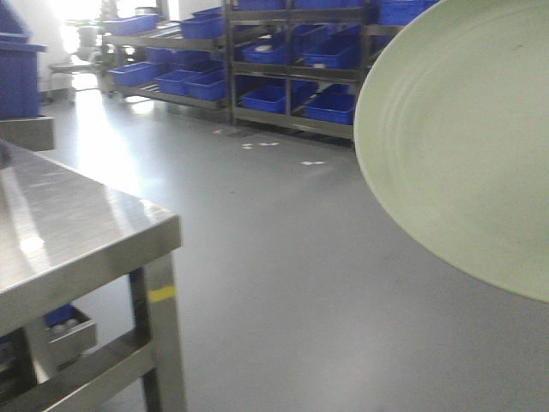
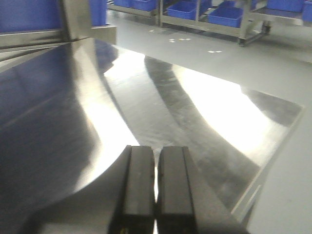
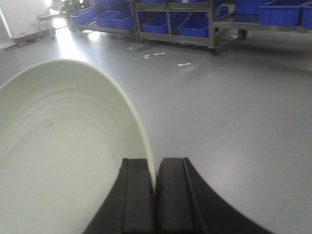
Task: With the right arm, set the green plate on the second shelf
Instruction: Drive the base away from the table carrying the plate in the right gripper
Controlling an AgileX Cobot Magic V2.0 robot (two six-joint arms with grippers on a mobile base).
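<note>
The green plate fills the right side of the front view, held up in the air and tilted, its inner face with faint rings toward the camera. In the right wrist view the same plate fills the left half, and my right gripper is shut on its rim, one black finger on each side of the thin edge. My left gripper is shut with nothing between its fingers, hovering low over the shiny steel table. The second shelf cannot be made out for certain in these views.
The steel table stands at the left with a lower shelf and a yellow mark on its leg. Metal racks with blue bins line the far wall across a grey floor. A blue bin sits at far left.
</note>
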